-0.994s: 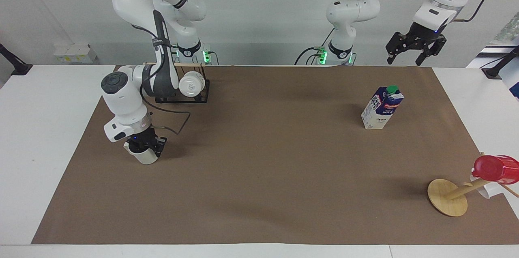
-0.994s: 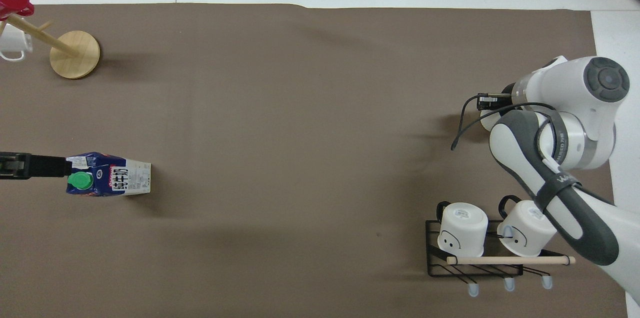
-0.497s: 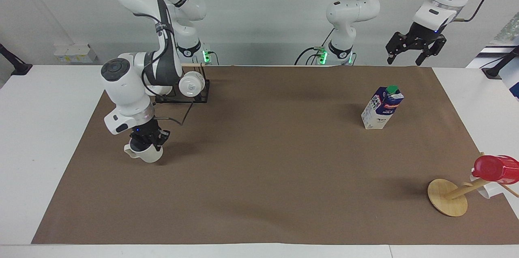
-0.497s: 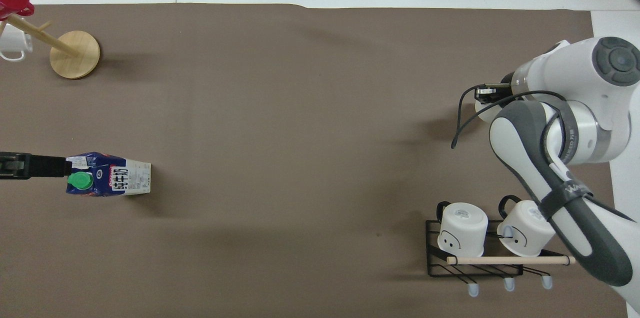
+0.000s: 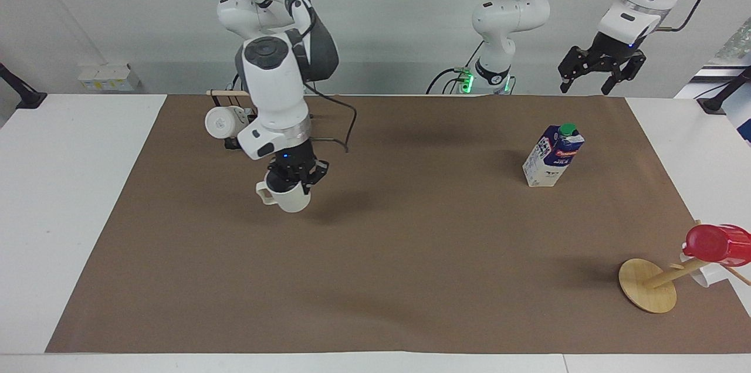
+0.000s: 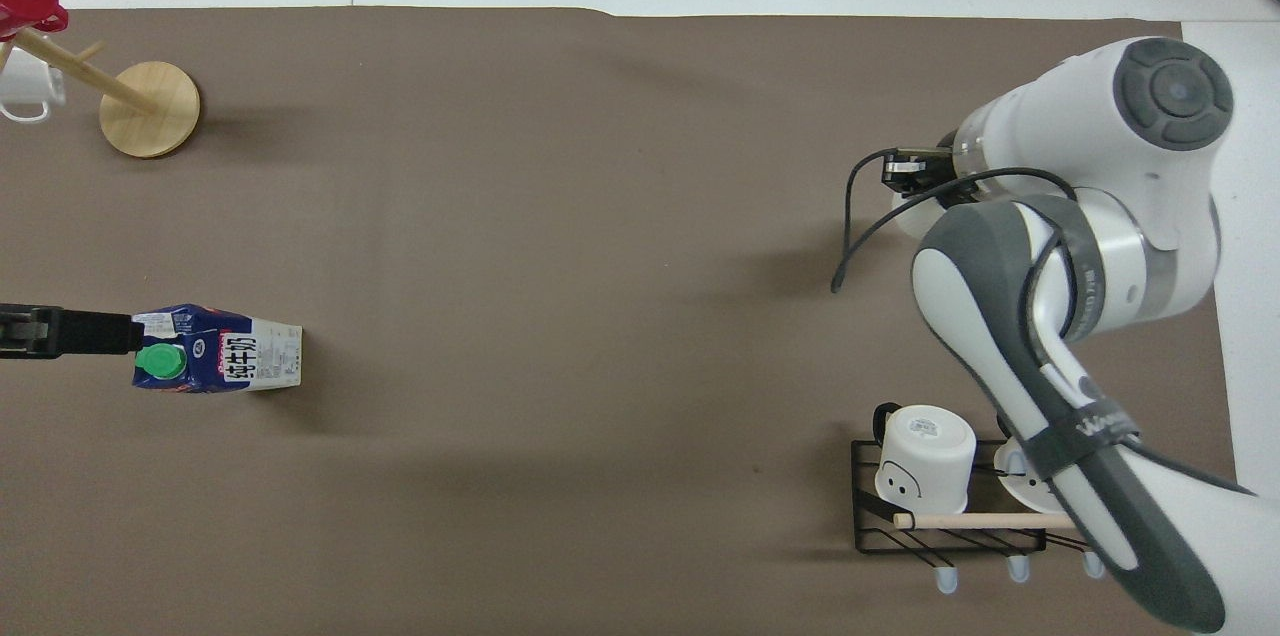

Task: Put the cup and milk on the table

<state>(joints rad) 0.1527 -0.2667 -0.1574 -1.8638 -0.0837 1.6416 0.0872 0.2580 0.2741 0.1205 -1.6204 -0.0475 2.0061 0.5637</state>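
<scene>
My right gripper point(image 5: 291, 180) is shut on the rim of the cup point(image 5: 287, 197), a small off-white mug, upright, with its handle toward the right arm's end. It hangs in the air over the brown sheet of the table point(image 5: 410, 255), close to the mug rack. In the overhead view my right wrist covers most of the cup point(image 6: 912, 219). The milk point(image 5: 553, 156) stands upright on the sheet toward the left arm's end; it also shows in the overhead view point(image 6: 220, 363). My left gripper point(image 5: 598, 73) waits open, high in the air over the milk's end of the sheet.
A black wire rack point(image 5: 232, 141) with two white mugs point(image 6: 925, 456) stands near the right arm's base. A round wooden disc with a stick point(image 5: 647, 285) carries a glossy red cup point(image 5: 716, 244) at the left arm's end, farthest from the robots.
My right gripper has lifted the cup off the sheet and carried it toward the table's middle. The left arm and the milk have not moved.
</scene>
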